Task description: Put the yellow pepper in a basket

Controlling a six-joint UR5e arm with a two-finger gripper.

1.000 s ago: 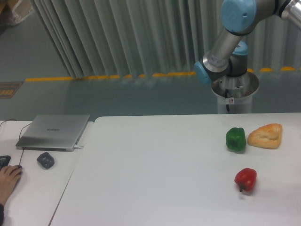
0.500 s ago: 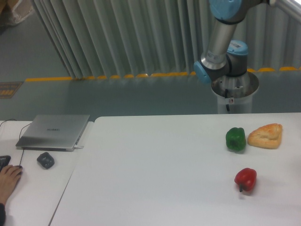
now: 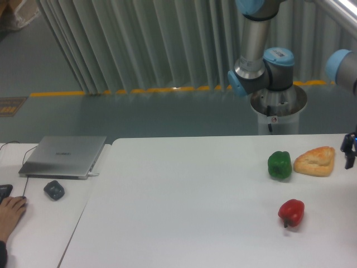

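No yellow pepper and no basket show in the camera view. The arm rises from its base (image 3: pixel 277 106) behind the table and bends out past the right edge. Only a dark part of my gripper (image 3: pixel 350 151) shows at the far right edge. It hangs just right of the bread wedge (image 3: pixel 316 161) and above the tabletop. Its fingers are cut off by the frame, so I cannot tell if they are open or shut.
A green pepper (image 3: pixel 279 165) sits beside the bread wedge at the table's right back. A red pepper (image 3: pixel 291 213) lies nearer the front. On the left side table are a closed laptop (image 3: pixel 64 156), a dark mouse (image 3: pixel 54 190) and a person's hand (image 3: pixel 10 211).
The arm's upper links have swung upward and to the left, and a wrist joint with the dark gripper part has come into view at the right edge. The objects on the table have not moved.
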